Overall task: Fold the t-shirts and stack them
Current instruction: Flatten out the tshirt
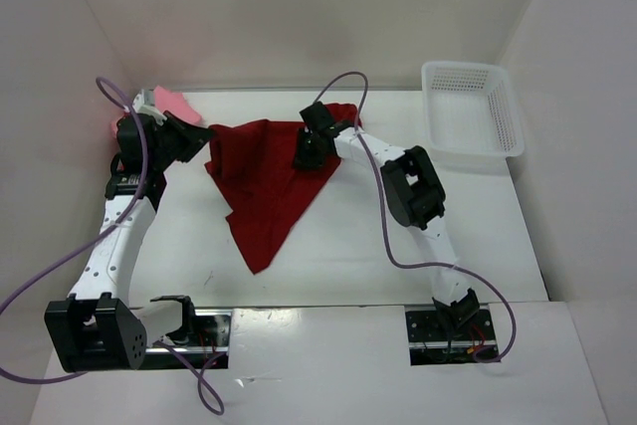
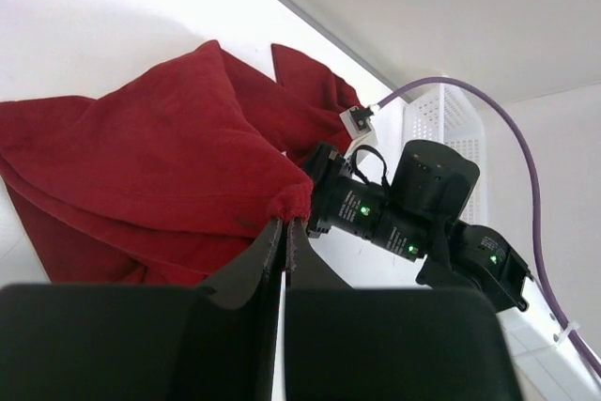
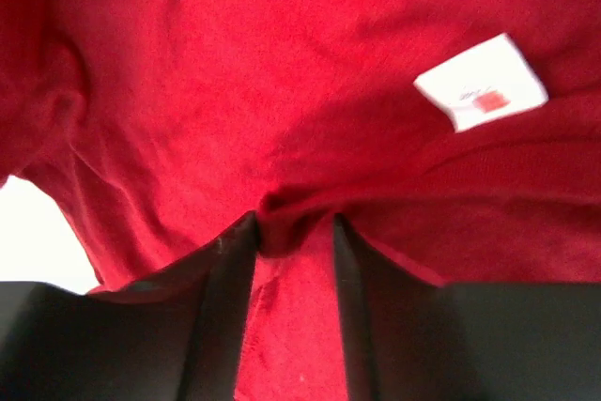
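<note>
A dark crimson t-shirt [image 1: 267, 181] lies spread and rumpled on the white table, tapering to a point toward the near side. My left gripper [image 1: 199, 141] is at its left corner; in the left wrist view the gripper [image 2: 285, 223] is shut, pinching a hemmed edge of the crimson t-shirt [image 2: 141, 157]. My right gripper [image 1: 307, 151] is down at the cloth near the shirt's middle. In the right wrist view this gripper [image 3: 293, 223] stands open, with a raised fold of the crimson cloth [image 3: 282, 91] between the tips. A light salmon pink t-shirt [image 1: 171, 102] lies bunched at the back left corner.
A white mesh basket [image 1: 473, 116] stands at the back right of the table. White walls close in on the left, back and right. A white label [image 3: 481, 82] is sewn on the crimson cloth. The right arm [image 2: 423, 204] crosses the left wrist view.
</note>
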Available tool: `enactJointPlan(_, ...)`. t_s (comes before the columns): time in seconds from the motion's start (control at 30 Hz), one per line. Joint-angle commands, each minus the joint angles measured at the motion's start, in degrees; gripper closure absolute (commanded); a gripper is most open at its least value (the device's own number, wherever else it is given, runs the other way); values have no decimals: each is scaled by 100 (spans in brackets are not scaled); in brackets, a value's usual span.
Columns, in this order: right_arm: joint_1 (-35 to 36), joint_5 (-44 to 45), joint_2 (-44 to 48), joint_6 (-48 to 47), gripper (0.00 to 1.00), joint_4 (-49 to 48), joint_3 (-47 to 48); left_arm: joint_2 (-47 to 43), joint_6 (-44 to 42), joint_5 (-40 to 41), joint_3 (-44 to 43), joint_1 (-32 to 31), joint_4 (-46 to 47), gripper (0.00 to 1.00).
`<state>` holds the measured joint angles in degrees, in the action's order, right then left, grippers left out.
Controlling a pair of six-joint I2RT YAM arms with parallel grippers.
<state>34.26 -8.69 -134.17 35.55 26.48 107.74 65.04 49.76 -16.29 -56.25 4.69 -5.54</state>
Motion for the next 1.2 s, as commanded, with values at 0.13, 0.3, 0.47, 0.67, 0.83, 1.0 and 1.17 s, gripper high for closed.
enactJointPlan(0.13, -16, 429, 214, 136, 99, 288, 178, -96, -246, 55, -184, -3, 229, 100)
enactJointPlan(0.3, -314, 413, 2225, -206, 100, 226, -1715, -96, -818, 451, -177, -3, -131, 100)
enactJointPlan(0.47, -1742, 421, 4596, -390, 100, 559, -4053, -412, -1082, 1003, 272, -3, -649, 100)
enactJointPlan(0.67, -3170, 8, 5313, -813, 67, 744, -5141, -798, -1284, 1829, 894, -3, -1352, 90)
enactJointPlan(0.83, -3119, -54, 5331, -866, 45, 692, -4798, -1018, -1205, 2060, 1055, -3, -1730, 44)
enactJointPlan(1.0, -2329, -1, 5331, -813, 70, 509, -4544, -1081, -1065, 1586, 1203, -3, -1566, 35)
enactJointPlan(1.17, -1528, -283, 4832, -681, 90, 340, -4270, -861, -740, 1278, 1336, 50, -1388, 37)
